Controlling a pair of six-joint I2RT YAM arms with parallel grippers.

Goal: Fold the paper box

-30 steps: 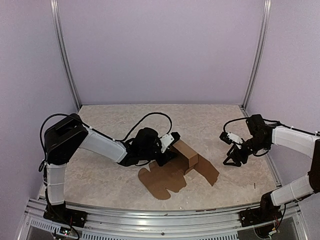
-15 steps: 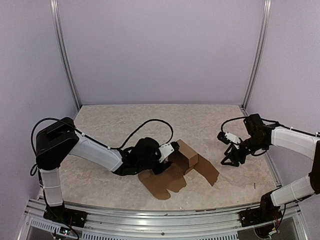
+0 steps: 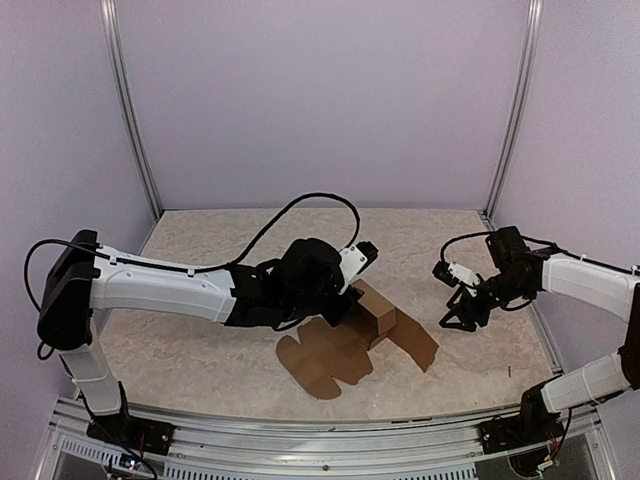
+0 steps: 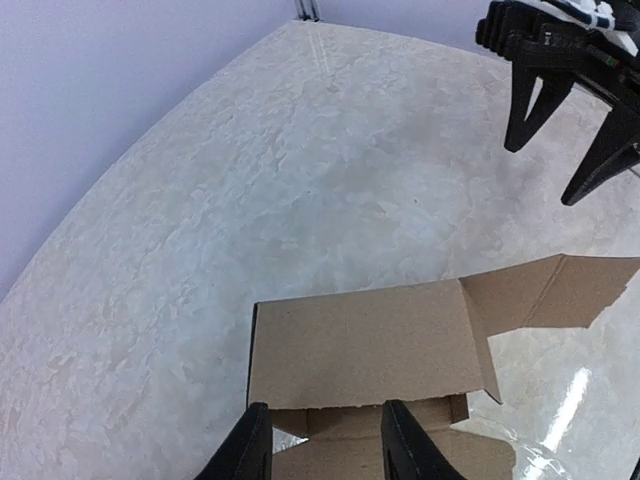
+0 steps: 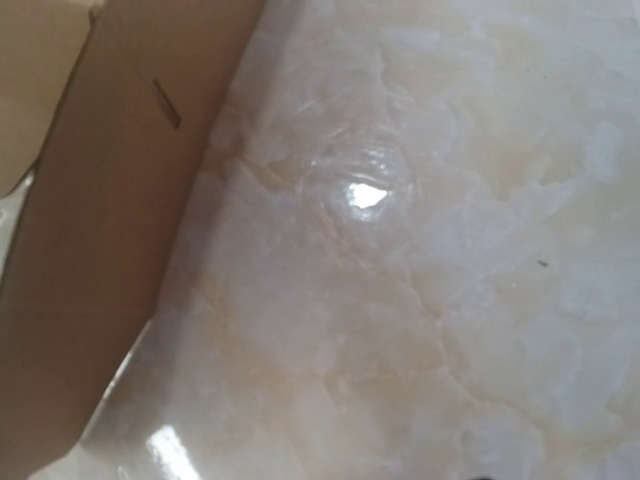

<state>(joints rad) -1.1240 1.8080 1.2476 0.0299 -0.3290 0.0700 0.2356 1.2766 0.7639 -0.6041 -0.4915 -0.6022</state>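
Our left gripper (image 4: 325, 445) has risen over the box (image 3: 375, 315), in front of its open side for folding; grip unclear; right gripper (image 3: 462, 320) spread

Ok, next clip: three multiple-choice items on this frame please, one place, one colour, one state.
1. Where is the black two-finger right gripper relative to the plain brown die-cut cardboard paper box? A on it; B left of it; C right of it, apart, over the beige marbled table.
2. Colour of the back wall? A green; B pale lilac; C black.
3. The paper box is: A partly folded, one boxy part raised, flaps flat; B wholly flat; C closed up.
Answers: C, bare table shows between them in the top view; B, lilac throughout; A, raised panels stand among flat flaps.
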